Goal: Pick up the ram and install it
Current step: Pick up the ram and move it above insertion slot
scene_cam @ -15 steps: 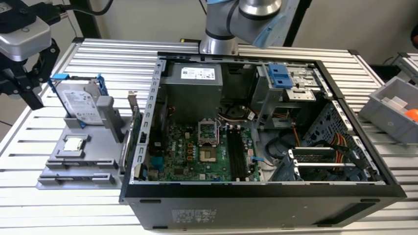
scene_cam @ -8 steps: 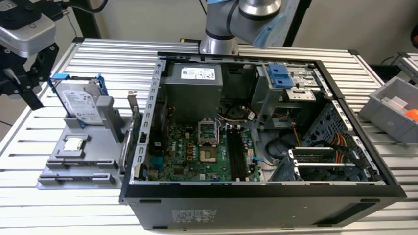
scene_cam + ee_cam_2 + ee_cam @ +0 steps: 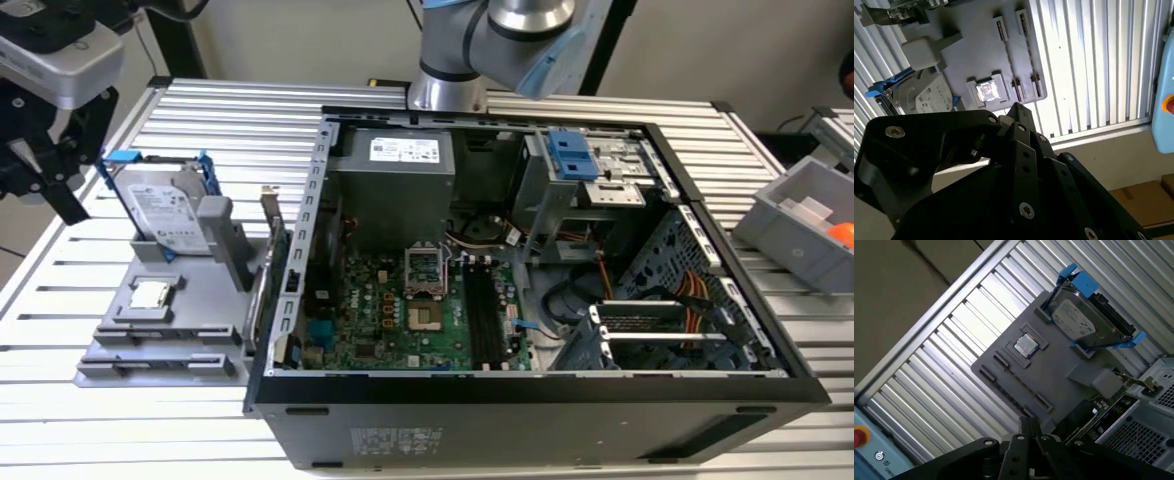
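On the motherboard (image 3: 387, 310), ram (image 3: 477, 315) sits slotted — long axis running near-to-far

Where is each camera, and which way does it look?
Exterior view: off the arm, high, looking down at the case and tray; arm shows.
First wrist view: on the wrist, looking past the gripper at the tray.
Second wrist view: likewise, from another angle.
All share the tray and hard drive.
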Robot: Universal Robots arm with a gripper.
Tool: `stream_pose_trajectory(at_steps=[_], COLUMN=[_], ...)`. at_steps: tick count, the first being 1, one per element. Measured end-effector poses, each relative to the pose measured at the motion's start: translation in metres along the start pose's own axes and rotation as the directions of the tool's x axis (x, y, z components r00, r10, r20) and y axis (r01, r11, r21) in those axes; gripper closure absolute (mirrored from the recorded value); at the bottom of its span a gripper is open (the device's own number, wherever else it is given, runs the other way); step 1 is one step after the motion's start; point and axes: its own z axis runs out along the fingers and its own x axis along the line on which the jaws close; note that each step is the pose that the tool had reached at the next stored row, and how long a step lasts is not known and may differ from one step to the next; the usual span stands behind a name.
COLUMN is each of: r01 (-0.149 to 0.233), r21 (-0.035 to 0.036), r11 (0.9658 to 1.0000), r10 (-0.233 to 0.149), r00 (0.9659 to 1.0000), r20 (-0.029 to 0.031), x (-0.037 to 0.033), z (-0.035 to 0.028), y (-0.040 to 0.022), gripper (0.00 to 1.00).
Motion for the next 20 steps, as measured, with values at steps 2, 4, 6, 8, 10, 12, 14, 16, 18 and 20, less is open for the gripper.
stream_pose_trajectory(at_steps=[2, 4, 6, 8, 10, 12, 14, 16, 18, 20], r01=[0.020, 0.036, 0.052, 0.069, 0.091, 0.116, 0.143, 0.168, 0.194, 0.218], r21=[-0.0001, -0.0002, -0.0003, -0.0004, -0.0005, -0.0007, -0.0009, -0.0011, -0.0014, -0.0016], r11=[0.9998, 0.9993, 0.9987, 0.9976, 0.9958, 0.9932, 0.9897, 0.9857, 0.9811, 0.9759], r10=[-0.020, -0.036, -0.052, -0.069, -0.091, -0.116, -0.143, -0.168, -0.194, -0.218], r00=[0.9998, 0.9993, 0.9987, 0.9976, 0.9958, 0.9932, 0.9897, 0.9857, 0.9811, 0.9759], r20=[-0.0005, -0.0009, -0.0013, -0.0017, -0.0023, -0.0029, -0.0035, -0.0042, -0.0048, -0.0055], x=[0.0000, 0.0000, 0.0000, 0.0000, 0.0000, 0.0000, 0.0000, 0.0000, 0.0000, 0.0000], z=[0.0000, 0.0000, 0.0000, 0.0000, 0.0000, 0.0000, 0.0000, 0.0000, 0.0000, 0.0000], y=[0.0000, 0.0000, 0.0000, -0.0001, -0.0001, -0.0001, 0.0000, 0.0000, 0.0000, 0.0000], gripper=[1.00, 1.00, 1.00, 1.00, 1.00, 1.00, 1.00, 1.00, 1.00, 1.00])
